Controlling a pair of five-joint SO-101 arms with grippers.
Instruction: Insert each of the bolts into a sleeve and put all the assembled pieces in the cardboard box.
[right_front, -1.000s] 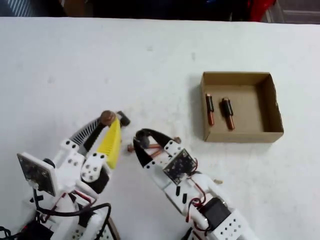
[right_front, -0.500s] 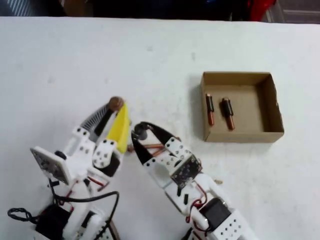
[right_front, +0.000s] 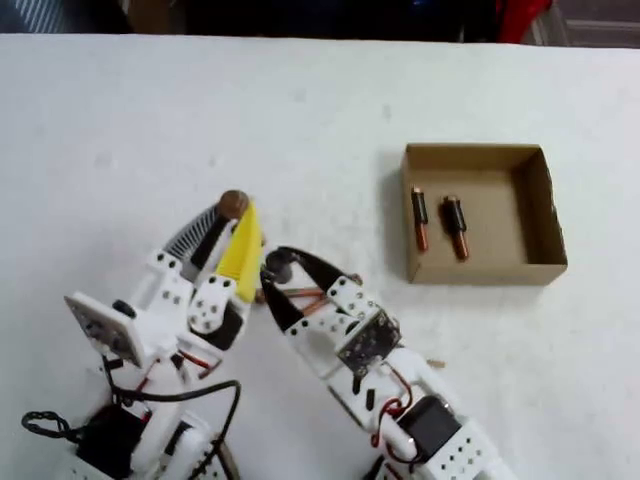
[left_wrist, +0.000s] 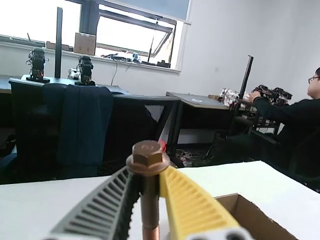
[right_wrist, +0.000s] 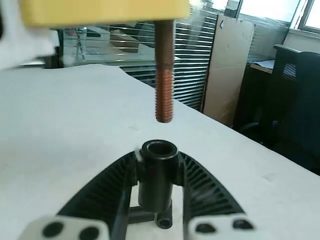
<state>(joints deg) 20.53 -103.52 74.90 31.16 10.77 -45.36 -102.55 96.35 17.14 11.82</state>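
Observation:
My left gripper (right_front: 234, 214), with one yellow and one grey finger, is shut on a copper bolt (left_wrist: 148, 186) held head up; its brown head (right_front: 233, 204) shows from above. Just to its right, my black right gripper (right_front: 277, 267) is shut on a black sleeve (right_wrist: 158, 173) standing upright. In the right wrist view the bolt's threaded tip (right_wrist: 164, 102) hangs a little above the sleeve's opening, apart from it. The cardboard box (right_front: 535, 215) stands to the right with two assembled pieces (right_front: 420, 218) (right_front: 456, 226) lying inside.
Loose copper bolts (right_front: 300, 293) (right_front: 353, 280) lie on the white table under and beside the right gripper. Another black sleeve (right_wrist: 162, 220) lies on the table beneath the held one. A corner of the box (left_wrist: 242, 211) appears in the left wrist view.
The left arm swung forward and to the right, carrying the bolt over toward the sleeve. The right gripper shifted slightly and kept the sleeve upright.

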